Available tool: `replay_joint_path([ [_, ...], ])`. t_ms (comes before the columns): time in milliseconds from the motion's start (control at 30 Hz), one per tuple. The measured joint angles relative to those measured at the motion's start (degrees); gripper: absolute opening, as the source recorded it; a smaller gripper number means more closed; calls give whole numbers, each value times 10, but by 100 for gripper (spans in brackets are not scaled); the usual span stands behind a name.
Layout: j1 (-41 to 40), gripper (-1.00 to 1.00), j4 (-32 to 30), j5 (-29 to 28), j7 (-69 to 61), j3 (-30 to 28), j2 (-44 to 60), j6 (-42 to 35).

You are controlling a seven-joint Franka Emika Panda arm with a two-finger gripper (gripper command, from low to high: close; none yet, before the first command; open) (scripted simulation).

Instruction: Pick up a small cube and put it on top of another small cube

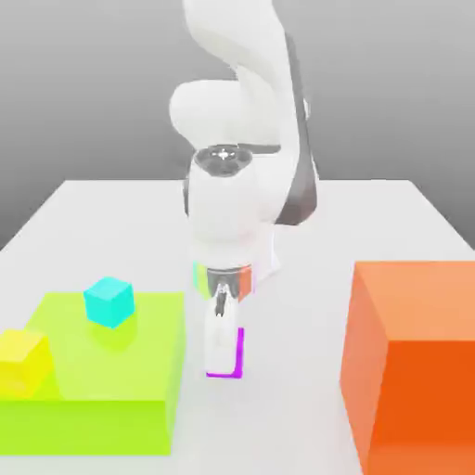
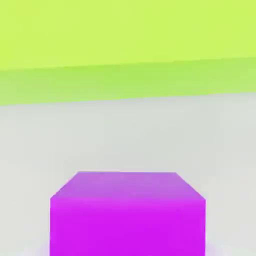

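- On the white table (image 1: 306,306), between the lime-green flat block (image 1: 111,371) and the big orange block (image 1: 417,362), sits the small magenta cube (image 1: 239,354), just beside the green block's wall.
- Down over it, the gripper (image 1: 223,357) is pinching the magenta cube, one white finger (image 1: 217,345) covering most of its face.
- Atop the green block rests a cyan cube (image 1: 109,301).
- A small yellow cube (image 1: 23,360) stands at the green block's corner toward the exterior view's left, well apart from the magenta one.
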Motion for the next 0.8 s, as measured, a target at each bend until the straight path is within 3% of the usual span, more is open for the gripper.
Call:
replay_joint_path([
  [533,-102,-100,310,-3,-272,-121,3,-304],
  [667,-126,-100,311,4,-260,-169,35,-278],
  [700,-130,100,304,7,-261,-169,51,-256],
  [800,-130,100,304,7,-261,-169,51,-255],
])
